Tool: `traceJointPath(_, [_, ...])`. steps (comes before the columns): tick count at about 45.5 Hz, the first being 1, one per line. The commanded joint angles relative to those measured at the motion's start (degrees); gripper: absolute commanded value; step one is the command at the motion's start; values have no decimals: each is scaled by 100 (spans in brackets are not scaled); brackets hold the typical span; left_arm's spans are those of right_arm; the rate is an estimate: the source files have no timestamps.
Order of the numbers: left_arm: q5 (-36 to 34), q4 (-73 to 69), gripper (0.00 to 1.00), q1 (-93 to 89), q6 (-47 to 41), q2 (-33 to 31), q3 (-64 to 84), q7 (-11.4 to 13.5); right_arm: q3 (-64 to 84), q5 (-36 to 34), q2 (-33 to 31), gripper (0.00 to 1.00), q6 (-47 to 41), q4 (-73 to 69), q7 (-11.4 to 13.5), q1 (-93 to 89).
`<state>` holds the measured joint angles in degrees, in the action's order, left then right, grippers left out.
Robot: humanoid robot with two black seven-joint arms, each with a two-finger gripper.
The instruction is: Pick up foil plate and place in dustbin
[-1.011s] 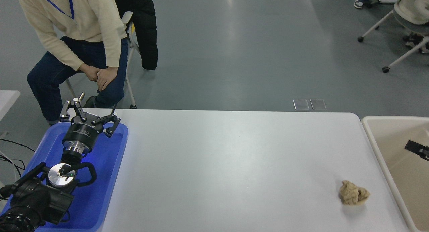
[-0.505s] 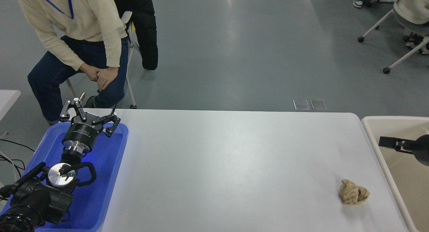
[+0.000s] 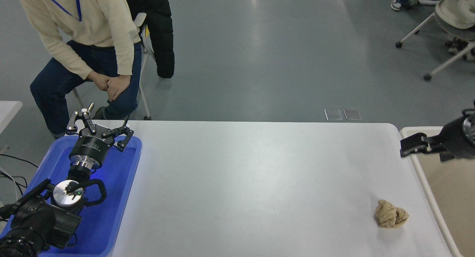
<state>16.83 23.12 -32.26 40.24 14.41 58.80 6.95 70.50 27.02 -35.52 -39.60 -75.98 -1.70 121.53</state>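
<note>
Black metal of the right gripper [image 3: 408, 148] is showing at the picture's right edge, just over the far-left corner of the dustbin [image 3: 415, 132]. Only one dark finger tip is reaching out toward the table, so whether this gripper is spread or pressed together is not something the view is telling. It is carrying nothing that can be seen. The beige bin is sitting just off the right end of the white table [image 3: 259, 182], and only part of its inner wall is showing; the foil plate is not showing anywhere. A crumpled tan paper ball [image 3: 390, 214] is lying on the table near its right end, apart from the gripper and close to the bin's rim. Far to the left, the left gripper [image 3: 98, 129] is resting over a blue plastic tray [image 3: 126, 182] with its fingers spread wide. A person [image 3: 85, 45] is sitting beyond the table's far left corner, hands clasped at the knee.
</note>
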Motion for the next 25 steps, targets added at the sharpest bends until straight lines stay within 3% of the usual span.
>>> traceJointPath(1, [-4, 0, 100, 0, 1, 0, 0, -1, 130, -267, 599, 100, -540, -13, 3, 846])
traceJointPath(10, [5, 0, 100, 0, -8, 0, 0, -1, 122, -285, 1179, 100, -540, 39, 3, 828])
traceJointPath(25, [14, -9, 100, 0, -8, 0, -9, 8, 218, -276, 1548, 100, -540, 145, -6, 899])
